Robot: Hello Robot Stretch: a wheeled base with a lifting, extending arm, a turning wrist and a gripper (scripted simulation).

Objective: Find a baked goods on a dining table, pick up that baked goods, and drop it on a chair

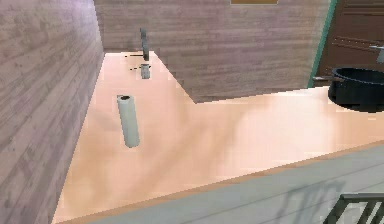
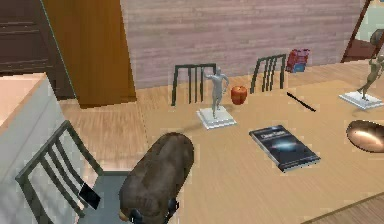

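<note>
A big brown rounded loaf (image 2: 160, 180) fills the lower middle of the arm side view. It stands before the near left corner of the light wooden dining table (image 2: 240, 170) and the grey seat of a dark slatted chair (image 2: 60, 170). Whether it rests on anything cannot be told. Two more dark chairs (image 2: 192, 82) (image 2: 267, 72) stand at the table's far side.
On the table are a grey statuette on a white base (image 2: 215, 100), a red apple (image 2: 239, 94), a dark book (image 2: 284, 146), a pen (image 2: 301, 101), a bowl (image 2: 368, 135) and a second statuette (image 2: 368, 85). Ahead lies a peach counter (image 1: 230, 140) with a paper roll (image 1: 127, 120), a faucet (image 1: 145, 45) and a black pot (image 1: 360, 85).
</note>
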